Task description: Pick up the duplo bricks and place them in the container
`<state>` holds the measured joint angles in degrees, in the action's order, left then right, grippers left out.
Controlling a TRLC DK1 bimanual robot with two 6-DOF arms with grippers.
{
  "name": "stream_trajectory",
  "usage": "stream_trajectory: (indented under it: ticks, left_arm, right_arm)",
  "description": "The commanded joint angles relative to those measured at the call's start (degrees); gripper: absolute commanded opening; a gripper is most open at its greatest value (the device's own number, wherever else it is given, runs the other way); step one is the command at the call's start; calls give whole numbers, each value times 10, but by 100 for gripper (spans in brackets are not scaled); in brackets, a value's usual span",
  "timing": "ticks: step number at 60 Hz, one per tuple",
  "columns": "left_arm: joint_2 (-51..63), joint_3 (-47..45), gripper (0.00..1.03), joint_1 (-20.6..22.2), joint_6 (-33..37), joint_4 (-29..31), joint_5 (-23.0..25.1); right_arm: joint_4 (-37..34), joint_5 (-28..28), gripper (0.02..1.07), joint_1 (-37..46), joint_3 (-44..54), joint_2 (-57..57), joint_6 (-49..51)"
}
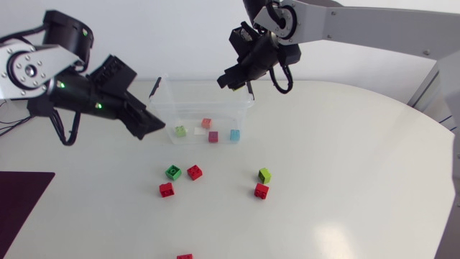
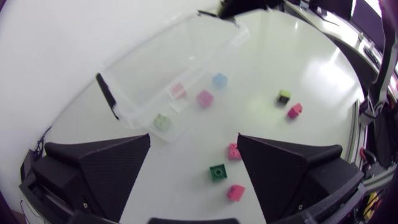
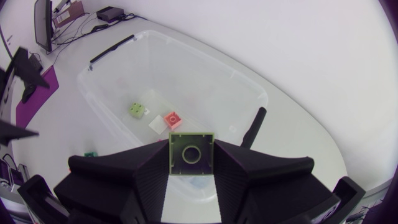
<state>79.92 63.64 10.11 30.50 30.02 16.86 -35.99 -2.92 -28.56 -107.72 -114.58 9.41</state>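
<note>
Coloured bricks (image 1: 194, 172) inside, beside clear container (image 1: 190, 95)

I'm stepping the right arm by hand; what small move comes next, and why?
Probably open the right gripper: it is shut on a green brick and hangs over the clear container, so the brick should drop inside.

Table (image 1: 345, 158) — plain white.
Container (image 1: 201, 81) — clear and colourless, with black handles (image 1: 154, 88).
Inside it: pale green brick (image 1: 181, 131), salmon brick (image 1: 206, 123), crimson brick (image 1: 213, 137), light blue brick (image 1: 234, 134), white piece (image 1: 199, 132).
On the table: dark green brick (image 1: 173, 172), lime brick (image 1: 264, 175), first red brick (image 1: 195, 172), second red brick (image 1: 167, 189), third red brick (image 1: 261, 191), fourth red brick (image 1: 185, 256).
Olive-green brick (image 3: 191, 149) in the right gripper (image 3: 191, 163) — plain, no pattern.
Left gripper (image 2: 194, 138) and right gripper — matte black.
Arm links silver-grey, joints black.
Mat (image 1: 21, 198) — dark maroon.
</note>
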Motion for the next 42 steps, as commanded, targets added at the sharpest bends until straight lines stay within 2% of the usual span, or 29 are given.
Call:
stream_trajectory:
  ticks: [1,4,8,10,12,17,24,29,42]
  left_arm:
    - [-14,-67,98,24,56,10,-7]
    - [-14,-103,98,40,82,10,-13]
    - [-12,-133,98,55,105,8,-22]
    - [-10,-152,98,65,125,7,-31]
    - [-9,-158,98,67,130,2,-33]
    - [1,-174,98,65,162,-4,-40]
    - [26,-181,98,63,183,-8,-59]
    - [49,-190,98,73,190,-21,-75]
    - [130,-190,96,87,192,-76,-106]
  right_arm:
    - [-12,2,27,-4,-53,-42,-15]
    - [-15,2,29,-5,-82,-68,-16]
    - [-22,7,47,-5,-112,-96,-17]
    - [-34,9,61,-6,-137,-115,-17]
    - [-38,13,71,-5,-151,-125,-17]
    - [-43,21,84,-7,-162,-128,-17]
    - [-62,20,88,-10,-150,-100,-16]
    - [-51,20,91,-11,-91,-49,-12]
    - [0,20,91,-26,146,132,-5]
